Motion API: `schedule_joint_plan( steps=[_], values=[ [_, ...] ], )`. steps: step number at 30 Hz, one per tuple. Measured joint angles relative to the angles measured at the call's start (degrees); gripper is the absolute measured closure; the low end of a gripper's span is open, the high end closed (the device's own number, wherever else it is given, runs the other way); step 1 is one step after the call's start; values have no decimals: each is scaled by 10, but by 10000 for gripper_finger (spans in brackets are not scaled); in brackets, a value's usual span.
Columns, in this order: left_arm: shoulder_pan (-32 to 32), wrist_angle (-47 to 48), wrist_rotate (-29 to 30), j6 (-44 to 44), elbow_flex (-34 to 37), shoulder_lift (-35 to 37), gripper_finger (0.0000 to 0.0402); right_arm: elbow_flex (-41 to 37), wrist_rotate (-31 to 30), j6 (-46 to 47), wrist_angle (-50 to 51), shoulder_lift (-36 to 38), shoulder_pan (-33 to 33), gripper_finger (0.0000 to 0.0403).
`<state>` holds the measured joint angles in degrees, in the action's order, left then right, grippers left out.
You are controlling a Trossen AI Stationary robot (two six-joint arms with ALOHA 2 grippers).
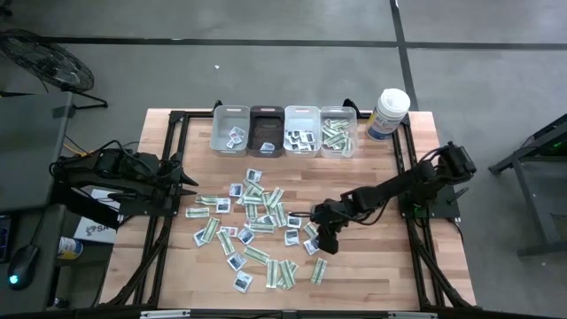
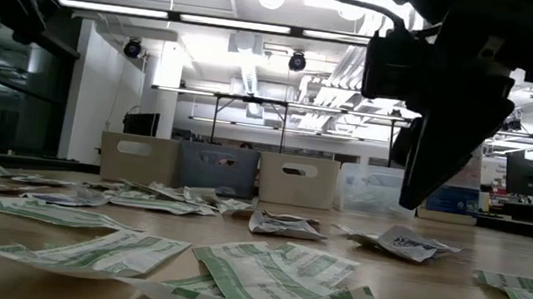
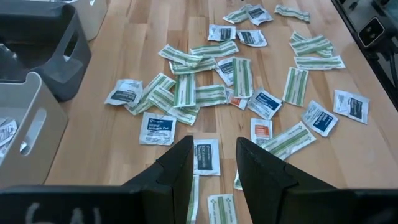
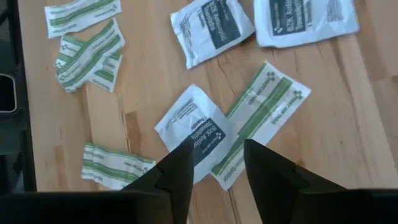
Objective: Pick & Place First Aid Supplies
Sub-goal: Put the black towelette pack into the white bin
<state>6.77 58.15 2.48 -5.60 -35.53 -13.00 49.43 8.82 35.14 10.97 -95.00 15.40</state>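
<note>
1. I am hovering the right gripper, fingers apart and empty, over a white packet overlapping a green-striped strip amid the table's scatter.
2. Flat, light and probably slippery, it is asking for an edge pinch.
3. The left gripper is waiting, fingers apart, near the left edge.

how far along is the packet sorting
Partway. Many small flat paper packets already lie in the rectangular plastic bins. The right tool hangs open just above a white dark-blue-marked packet, gripping nothing. Dozens stay scattered on the wooden table; the left tool waits at the left edge.
</note>
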Motion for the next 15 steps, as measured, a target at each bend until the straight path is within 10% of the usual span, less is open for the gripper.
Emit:
schedule_joint_plan(
  steps=[15],
  values=[
    [0, 4, 1, 13, 0, 0, 283, 0, 11, -1, -43, -44, 0, 236]
  ],
)
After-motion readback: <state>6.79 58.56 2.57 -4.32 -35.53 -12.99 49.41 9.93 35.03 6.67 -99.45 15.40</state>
